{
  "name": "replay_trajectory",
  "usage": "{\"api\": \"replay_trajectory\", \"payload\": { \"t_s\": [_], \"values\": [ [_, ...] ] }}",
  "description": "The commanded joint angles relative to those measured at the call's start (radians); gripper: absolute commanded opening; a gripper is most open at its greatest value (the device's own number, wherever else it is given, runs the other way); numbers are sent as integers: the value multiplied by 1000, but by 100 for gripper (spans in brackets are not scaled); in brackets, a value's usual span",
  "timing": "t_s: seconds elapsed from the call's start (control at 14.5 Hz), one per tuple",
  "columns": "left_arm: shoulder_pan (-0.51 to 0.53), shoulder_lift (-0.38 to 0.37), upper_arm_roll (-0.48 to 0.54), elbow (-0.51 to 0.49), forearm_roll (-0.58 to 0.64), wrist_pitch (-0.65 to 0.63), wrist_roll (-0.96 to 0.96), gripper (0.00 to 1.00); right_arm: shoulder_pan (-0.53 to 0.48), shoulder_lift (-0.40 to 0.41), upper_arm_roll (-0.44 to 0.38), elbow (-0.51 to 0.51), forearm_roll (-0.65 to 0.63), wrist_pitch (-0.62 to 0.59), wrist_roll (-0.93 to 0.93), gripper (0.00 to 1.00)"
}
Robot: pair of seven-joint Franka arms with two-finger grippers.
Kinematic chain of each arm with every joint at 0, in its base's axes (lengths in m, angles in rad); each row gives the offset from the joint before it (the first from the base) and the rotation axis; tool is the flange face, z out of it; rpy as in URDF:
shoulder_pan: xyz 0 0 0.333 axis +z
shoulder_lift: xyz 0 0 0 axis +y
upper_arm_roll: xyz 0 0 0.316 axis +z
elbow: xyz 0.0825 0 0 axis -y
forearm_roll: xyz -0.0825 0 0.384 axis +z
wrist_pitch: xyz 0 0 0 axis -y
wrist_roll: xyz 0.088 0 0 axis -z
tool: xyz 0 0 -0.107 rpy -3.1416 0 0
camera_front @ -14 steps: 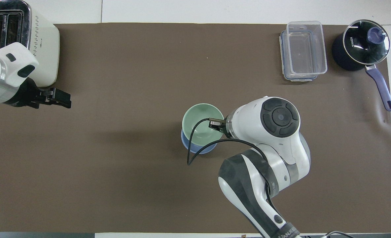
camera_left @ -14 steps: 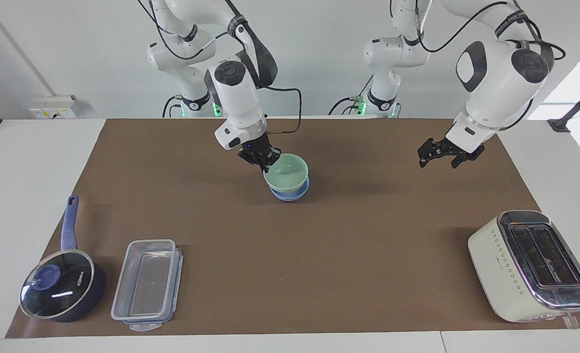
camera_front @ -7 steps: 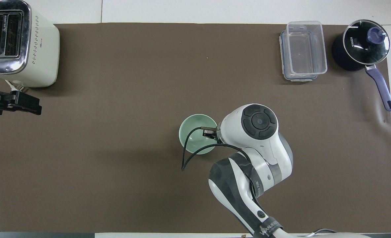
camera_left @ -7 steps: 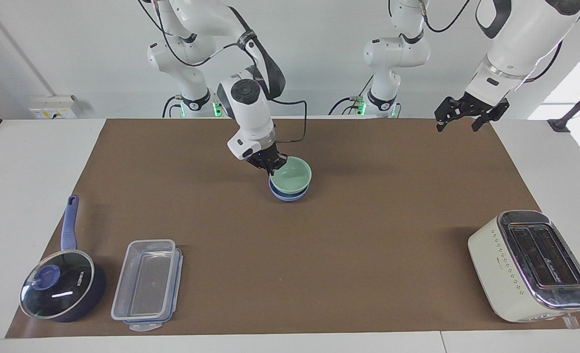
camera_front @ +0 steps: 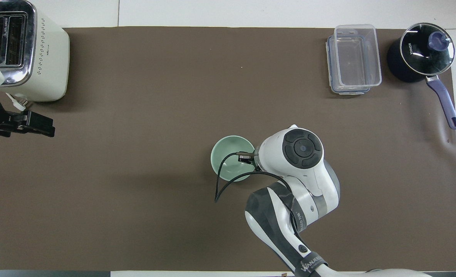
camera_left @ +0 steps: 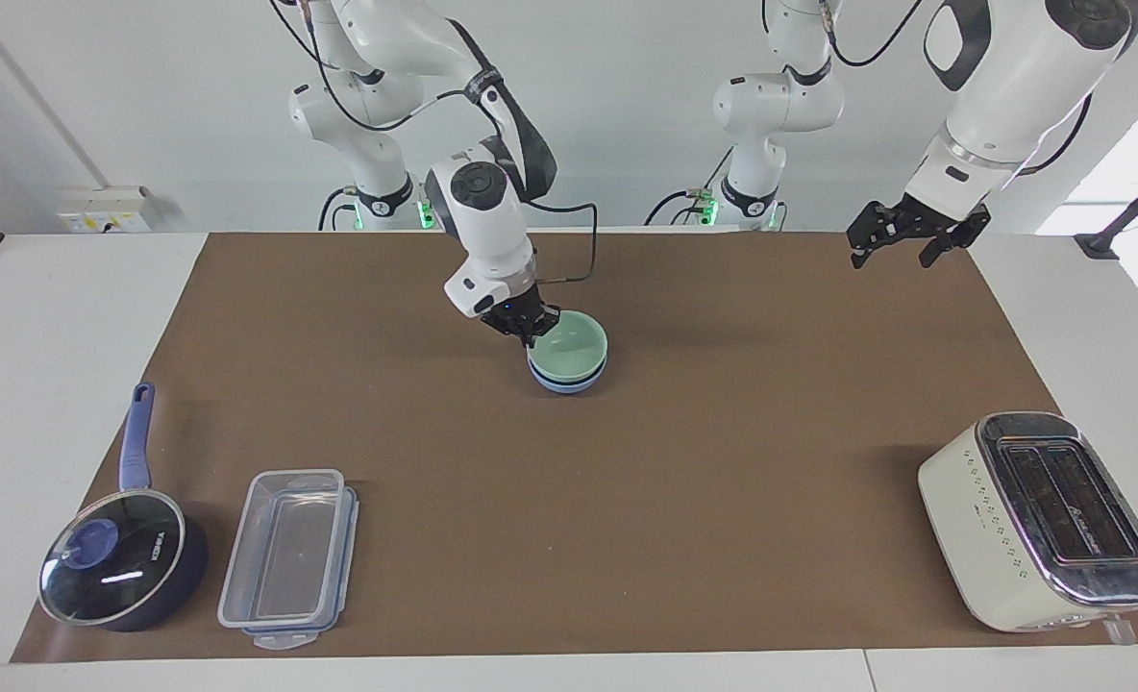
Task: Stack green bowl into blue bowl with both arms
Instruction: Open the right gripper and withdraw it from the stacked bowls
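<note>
Now, in the facing view, I read the green bowl seated inside the blue bowl, just above the centre of the frame; only a thin blue band shows under the green rim. One second ago the green bowl sat higher and tilted, with more of the blue bowl exposed; it has since settled lower and level. I judge the stacking step essentially complete, with release and retreat remaining. The right gripper is at the green bowl's rim on the side toward the upper left of the frame, its fingers narrow and pinched on that rim. The left gripper hangs at the upper right of the frame, above the brown mat's edge, fingers spread wide and holding nothing. It has risen from its lower position of one second ago, and this arm waits.

In the overhead view, the green bowl lies just below frame centre and covers the blue bowl completely, which confirms concentric seating. The right gripper is mostly hidden under its own wrist. The left gripper sits at the left edge, below the toaster.
</note>
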State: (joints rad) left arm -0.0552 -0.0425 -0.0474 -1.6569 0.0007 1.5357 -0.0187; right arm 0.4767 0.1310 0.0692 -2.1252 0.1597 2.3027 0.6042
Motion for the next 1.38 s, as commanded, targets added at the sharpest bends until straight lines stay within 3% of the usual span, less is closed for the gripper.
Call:
{"api": "replay_trajectory", "payload": {
  "t_s": [0.0,0.07,0.41,0.76,0.97,1.31],
  "values": [
    [66,-40,-66,-35,13,7,-9,100,-1,-18,0,-13,18,20,-32,10],
    [48,-37,-63,-31,12,12,-10,100,-7,-30,-2,20,15,-1,-30,99],
    [48,-40,-42,-35,-24,6,-10,100,-81,-126,-5,21,9,-64,-47,100],
    [51,-40,-43,-32,-24,7,-9,100,-300,-243,-6,19,6,-202,-262,100],
    [54,-40,-42,-31,-25,7,-9,100,-386,-258,-11,30,-15,-209,-311,100],
    [57,-43,-43,-31,-27,7,-7,100,-473,-252,-9,103,-158,-244,-317,100]
  ]
}}
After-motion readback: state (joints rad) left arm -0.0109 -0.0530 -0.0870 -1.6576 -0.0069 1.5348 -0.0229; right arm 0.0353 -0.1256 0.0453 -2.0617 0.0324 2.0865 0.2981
